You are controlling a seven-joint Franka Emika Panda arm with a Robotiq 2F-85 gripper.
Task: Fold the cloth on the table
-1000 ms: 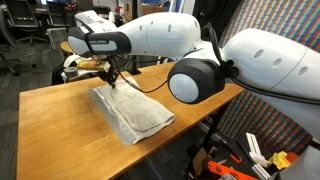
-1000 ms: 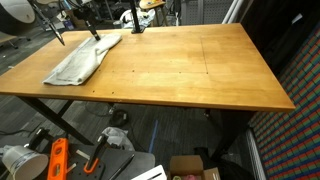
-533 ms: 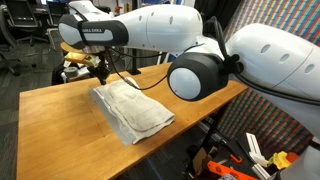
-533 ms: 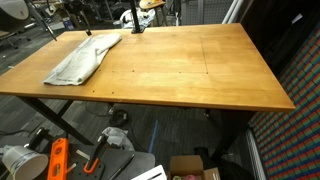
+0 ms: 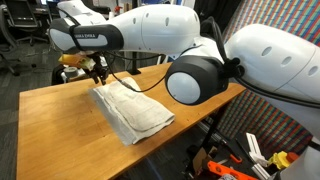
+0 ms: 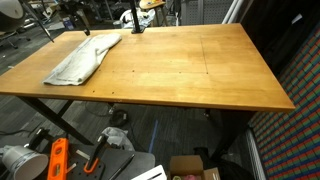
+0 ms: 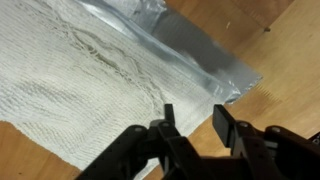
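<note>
In both exterior views the cloth point(image 5: 135, 112) lies folded in a long strip on the table point(image 5: 55, 125), left of centre in the frame. In the wrist view the gripper point(image 7: 195, 118) hangs over the cloth's edge at the lower middle, its fingers parted and holding nothing.
</note>
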